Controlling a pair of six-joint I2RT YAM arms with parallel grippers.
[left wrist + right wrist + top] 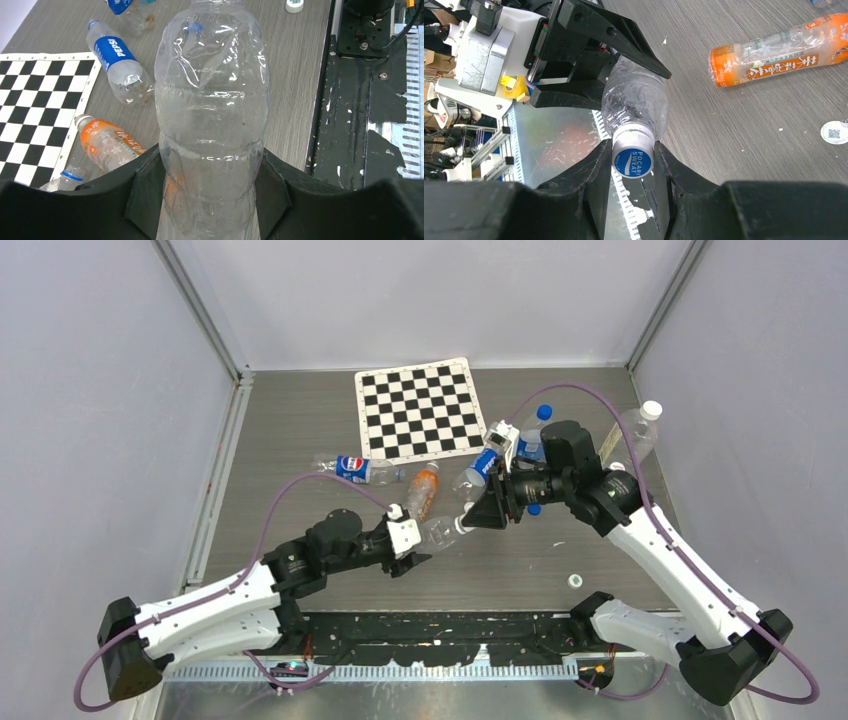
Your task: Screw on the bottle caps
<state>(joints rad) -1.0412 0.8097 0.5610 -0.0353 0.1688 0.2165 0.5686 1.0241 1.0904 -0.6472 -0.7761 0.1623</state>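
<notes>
My two claws share one clear bottle, held off the counter [300,440].

My right claw [633,150] is closed down narrow on the blue-topped cap [633,161], a finger pressing each side, and the cap sits on the neck of the clear bottle [636,102]. My left claw [210,187] is clamped around that bottle's body. Farther out, an orange bottle [774,50] and a Pepsi bottle [117,67] lie on their sides beside the checkerboard [418,408]. A white cap [576,581] lies loose near my right arm's base.

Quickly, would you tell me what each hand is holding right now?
Left hand: closed on the clear bottle.
Right hand: closed on its blue cap.
</notes>
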